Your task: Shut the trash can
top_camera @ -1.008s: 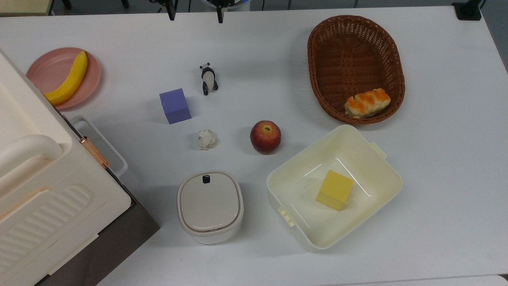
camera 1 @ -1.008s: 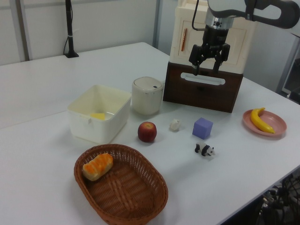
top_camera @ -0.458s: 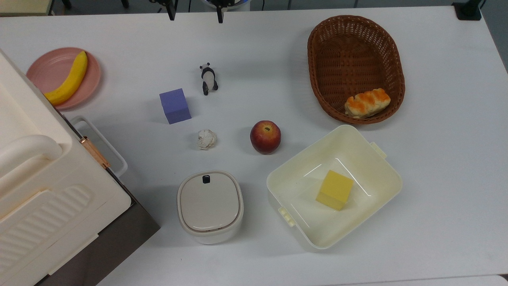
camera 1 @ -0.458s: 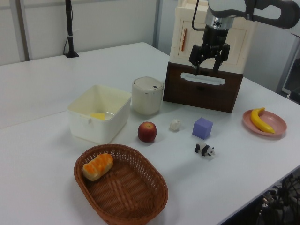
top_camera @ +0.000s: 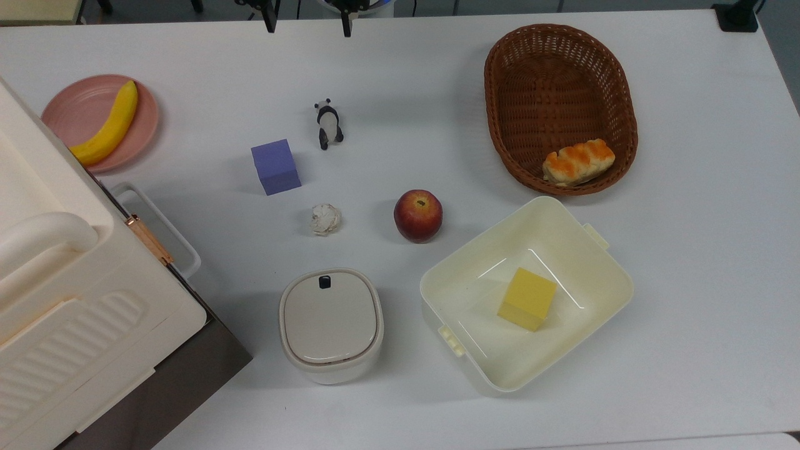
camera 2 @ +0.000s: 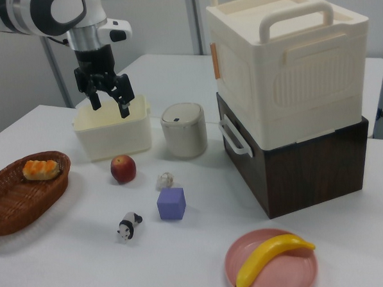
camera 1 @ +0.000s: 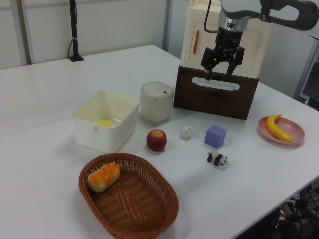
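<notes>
Sitting in the lower middle of the top view, the small off-white rounded-square trash can [top_camera: 330, 325] has its flat light-grey lid [top_camera: 330, 317] lying level on the rim, the small black button [top_camera: 324, 282] near the lid's far edge. To its right in the top view stands the cream square tub [top_camera: 526, 292] holding 1 yellow block [top_camera: 527, 299]; to its left, the big cream ribbed box [top_camera: 69, 294] on a dark brown base.

Beyond the can, toward the middle of the frame, lie a crumpled white paper ball [top_camera: 325, 219] and a red apple [top_camera: 418, 215], then a purple cube [top_camera: 275, 166] and a small panda figure [top_camera: 327, 124]. White table [top_camera: 700, 262] lies bare around the can's near side.

In the right view's upper left, the black 2-finger gripper [camera 2: 108, 99] hangs well above the table, its fingers spread apart and holding nothing, up and to the left of the can [camera 2: 184, 129], in front of the tub [camera 2: 112, 129]. In the left view the gripper [camera 1: 220, 73] hangs at upper right, well apart from the can [camera 1: 156, 101].
</notes>
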### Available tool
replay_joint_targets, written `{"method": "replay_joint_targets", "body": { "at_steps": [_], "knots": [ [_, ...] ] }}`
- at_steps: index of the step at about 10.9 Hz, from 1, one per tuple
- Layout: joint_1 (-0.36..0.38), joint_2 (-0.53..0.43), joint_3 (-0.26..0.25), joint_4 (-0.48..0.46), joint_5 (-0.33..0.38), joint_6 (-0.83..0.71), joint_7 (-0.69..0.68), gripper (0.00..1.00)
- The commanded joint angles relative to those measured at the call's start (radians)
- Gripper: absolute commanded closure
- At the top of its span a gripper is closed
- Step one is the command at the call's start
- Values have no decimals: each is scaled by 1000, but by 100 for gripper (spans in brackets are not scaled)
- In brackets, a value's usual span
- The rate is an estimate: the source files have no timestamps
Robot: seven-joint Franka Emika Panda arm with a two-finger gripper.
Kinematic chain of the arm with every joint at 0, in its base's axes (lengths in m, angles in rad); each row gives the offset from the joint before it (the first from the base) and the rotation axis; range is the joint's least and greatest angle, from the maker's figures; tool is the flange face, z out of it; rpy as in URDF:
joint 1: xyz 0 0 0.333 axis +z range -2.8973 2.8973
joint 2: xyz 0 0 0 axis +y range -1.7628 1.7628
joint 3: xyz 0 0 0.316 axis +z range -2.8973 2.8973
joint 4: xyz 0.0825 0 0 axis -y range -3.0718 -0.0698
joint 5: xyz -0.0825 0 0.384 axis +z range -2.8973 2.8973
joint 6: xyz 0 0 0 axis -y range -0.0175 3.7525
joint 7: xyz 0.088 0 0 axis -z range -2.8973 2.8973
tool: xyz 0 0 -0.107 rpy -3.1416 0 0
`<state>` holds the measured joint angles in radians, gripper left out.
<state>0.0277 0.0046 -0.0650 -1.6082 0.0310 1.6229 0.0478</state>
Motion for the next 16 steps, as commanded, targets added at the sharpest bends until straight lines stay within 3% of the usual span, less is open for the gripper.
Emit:
{"method": "replay_joint_targets", "body": {
  "at_steps": [1,7,9,10,11,12,16],
  "knots": [
    [-2,5,-4,10,24,22,-17,0],
    [-3,24,-4,11,24,57,-16,0],
    [-2,87,-4,31,24,125,-16,0],
    [1,135,-3,66,15,153,-17,6],
    [3,182,-3,101,18,196,-16,79],
    [3,207,-3,115,18,242,-3,100],
    [8,323,1,190,9,423,55,100]
  ]
}}
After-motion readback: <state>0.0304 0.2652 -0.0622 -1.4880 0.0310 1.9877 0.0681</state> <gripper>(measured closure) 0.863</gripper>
